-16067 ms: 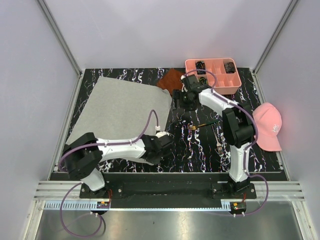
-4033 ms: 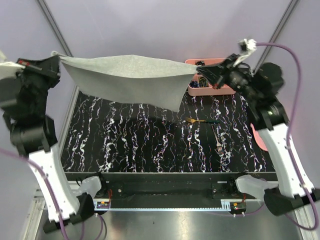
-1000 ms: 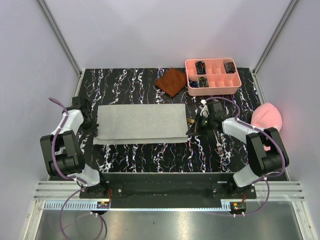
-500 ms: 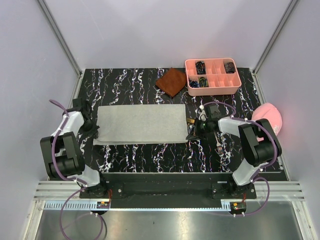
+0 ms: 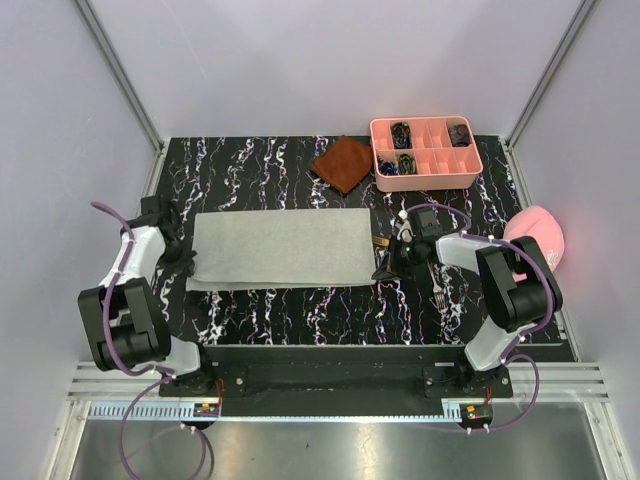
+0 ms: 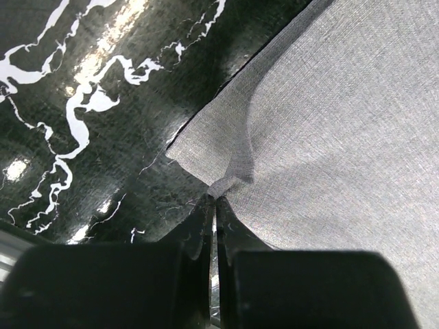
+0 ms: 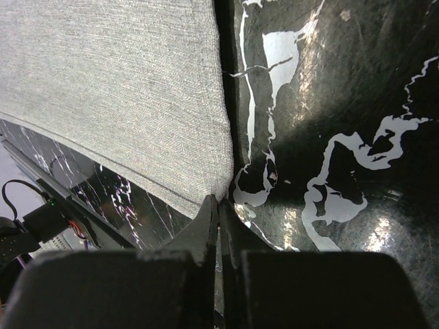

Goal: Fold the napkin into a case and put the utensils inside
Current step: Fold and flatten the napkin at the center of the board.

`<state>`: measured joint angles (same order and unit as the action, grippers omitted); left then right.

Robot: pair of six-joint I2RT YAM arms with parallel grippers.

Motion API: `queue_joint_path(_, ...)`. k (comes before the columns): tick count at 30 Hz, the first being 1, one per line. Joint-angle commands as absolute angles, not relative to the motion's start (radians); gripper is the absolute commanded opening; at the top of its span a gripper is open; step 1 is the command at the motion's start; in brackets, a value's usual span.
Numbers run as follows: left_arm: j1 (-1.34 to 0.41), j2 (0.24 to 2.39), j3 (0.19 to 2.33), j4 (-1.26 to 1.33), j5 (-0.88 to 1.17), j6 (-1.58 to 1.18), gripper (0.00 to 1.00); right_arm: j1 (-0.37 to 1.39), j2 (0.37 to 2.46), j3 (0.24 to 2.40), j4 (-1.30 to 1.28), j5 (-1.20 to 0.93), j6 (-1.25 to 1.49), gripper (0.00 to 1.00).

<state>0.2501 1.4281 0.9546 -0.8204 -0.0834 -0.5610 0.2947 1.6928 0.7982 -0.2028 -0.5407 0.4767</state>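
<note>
Lowered from mid-air, the napkin (image 5: 280,247) now lies as a folded strip on the tabletop (image 5: 300,320), its long axis stretched between the left gripper (image 6: 214,200) and right gripper (image 7: 218,203), each clamped tight on a near corner, fork (image 5: 438,290) just beyond the right one.

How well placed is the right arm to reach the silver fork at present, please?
Probably yes, once freed: the fork lies bare on the table close by that arm, but the right gripper is shut on a corner of the napkin.
</note>
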Motion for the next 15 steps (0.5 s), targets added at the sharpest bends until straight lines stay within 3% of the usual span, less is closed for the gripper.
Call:
queue_joint_path(1,0.270,1.400,0.950,-0.836,-0.133,-0.589,0.00,0.301,1.704,0.822,-0.172,-0.534,0.485,0.00)
queue_joint_path(15,0.281,1.543,0.899,-0.801,-0.178,-0.655,0.00,0.301,1.713,0.822,-0.156,-0.545,0.497,0.00)
